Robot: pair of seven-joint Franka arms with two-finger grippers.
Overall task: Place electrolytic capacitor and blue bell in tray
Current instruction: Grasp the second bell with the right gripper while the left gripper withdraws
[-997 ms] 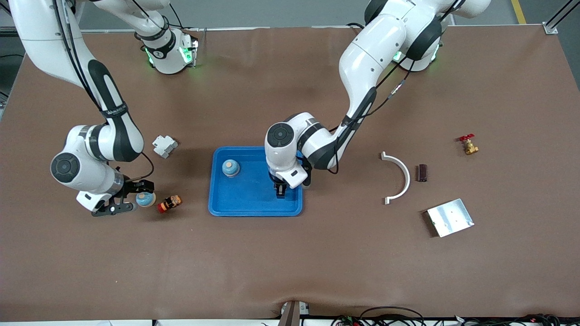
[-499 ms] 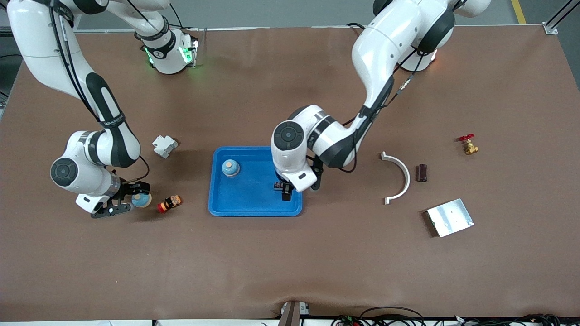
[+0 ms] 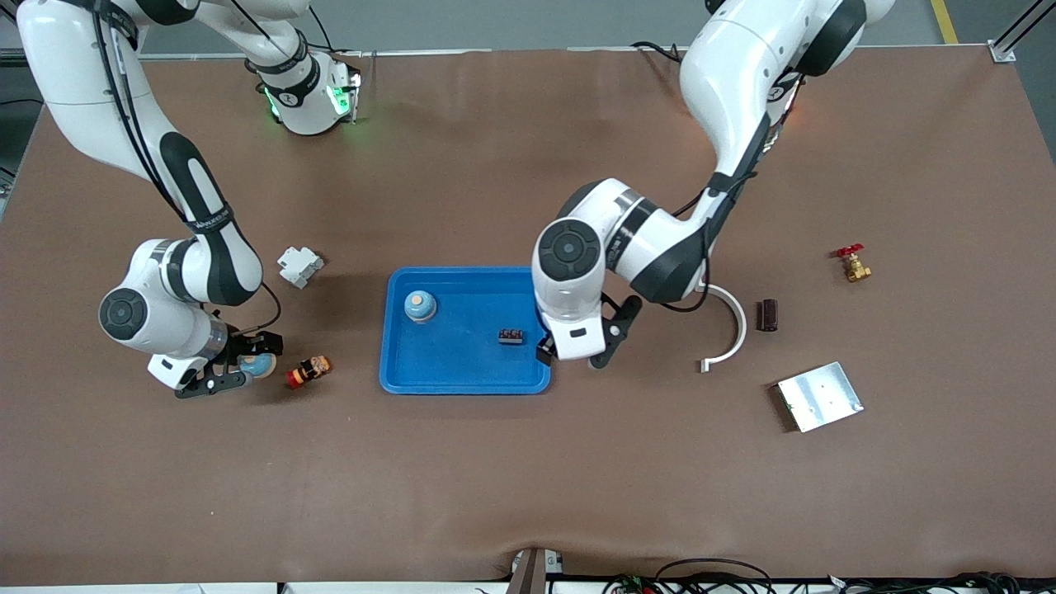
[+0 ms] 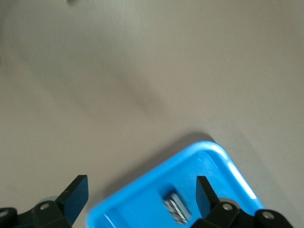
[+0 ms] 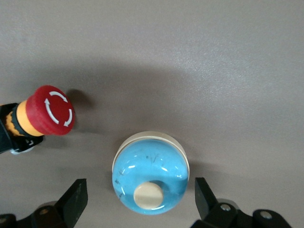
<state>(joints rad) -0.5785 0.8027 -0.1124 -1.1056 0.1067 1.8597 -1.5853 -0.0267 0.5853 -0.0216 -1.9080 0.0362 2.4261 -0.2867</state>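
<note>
The blue tray [image 3: 462,375] lies mid-table. In it stand a blue bell [image 3: 420,306] and, apart from it, the small dark electrolytic capacitor [image 3: 511,336], also in the left wrist view [image 4: 175,209]. My left gripper [image 3: 573,351] hangs open and empty over the tray's rim at the left arm's end; the left wrist view shows its fingers [image 4: 140,194] wide above the tray [image 4: 213,161]. A second blue bell [image 3: 262,365] sits on the table toward the right arm's end. My right gripper [image 3: 239,365] is low and open, its fingers [image 5: 140,195] on either side of that bell [image 5: 150,179] without touching it.
A red emergency-stop button [image 3: 308,371] lies beside the outer bell, also seen by the right wrist [image 5: 53,110]. A white part [image 3: 299,266] lies farther back. Toward the left arm's end lie a white curved piece [image 3: 726,322], a dark block [image 3: 769,314], a brass valve [image 3: 853,266] and a silver plate [image 3: 819,396].
My left gripper opened, left the capacitor lying in the tray, and drew away toward the left arm's end. The right gripper shifted slightly, staying open around the outer bell.
</note>
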